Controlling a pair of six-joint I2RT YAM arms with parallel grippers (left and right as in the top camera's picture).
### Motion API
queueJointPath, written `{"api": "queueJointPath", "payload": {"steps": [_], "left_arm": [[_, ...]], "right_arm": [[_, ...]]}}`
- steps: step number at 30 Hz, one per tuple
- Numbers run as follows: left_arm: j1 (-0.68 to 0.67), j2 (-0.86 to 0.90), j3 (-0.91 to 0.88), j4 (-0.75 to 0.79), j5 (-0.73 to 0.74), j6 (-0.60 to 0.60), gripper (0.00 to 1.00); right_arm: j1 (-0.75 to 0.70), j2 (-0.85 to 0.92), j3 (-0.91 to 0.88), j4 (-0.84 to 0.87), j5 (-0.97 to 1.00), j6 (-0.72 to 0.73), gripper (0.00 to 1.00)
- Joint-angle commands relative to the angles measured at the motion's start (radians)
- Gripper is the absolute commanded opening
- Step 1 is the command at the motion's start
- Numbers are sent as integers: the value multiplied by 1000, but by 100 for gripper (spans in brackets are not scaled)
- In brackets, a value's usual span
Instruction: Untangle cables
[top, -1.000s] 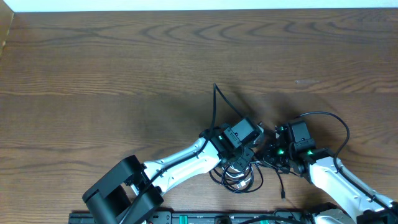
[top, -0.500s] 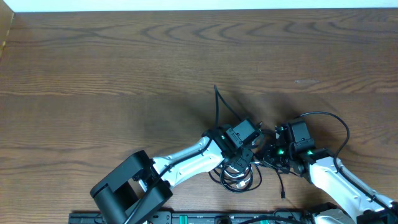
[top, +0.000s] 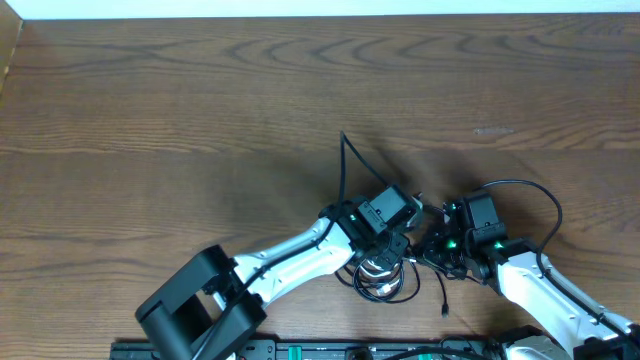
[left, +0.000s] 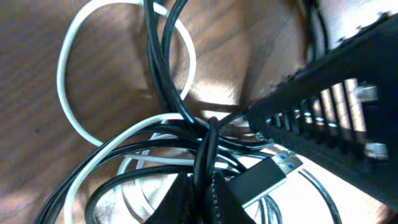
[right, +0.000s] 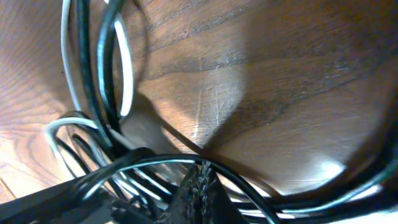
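The left claw (left: 200, 190) was clamped tight on the tangled thin black-and-white cables (left: 208, 140); the right claw (right: 196, 186) was closed just beside them.

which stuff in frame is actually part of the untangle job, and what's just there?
Job:
- black cables, knotted together
- white cable, looped through them
- USB plug
- left fingers, shut on a black strand
- right fingers, shut at the tangle

Just there:
- wooden table
- right arm's own thick wire
- rail at the near edge
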Motion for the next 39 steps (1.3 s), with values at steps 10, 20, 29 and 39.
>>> {"api": "queueJointPath", "payload": {"steps": [10, 20, 29, 39], "left_arm": [[76, -51, 15, 6, 122, 63, 8], [255, -65, 15, 27, 652, 153, 7], [275, -64, 13, 21, 667, 211, 8], [248, -63, -19, -23, 666, 531, 7]], "right_arm": [[10, 15, -13, -31, 47, -4, 1], [10, 15, -13, -31, 47, -4, 1], [-63, -38, 84, -64, -187, -220, 24], [-184, -143, 209, -261, -186, -275, 26]]}}
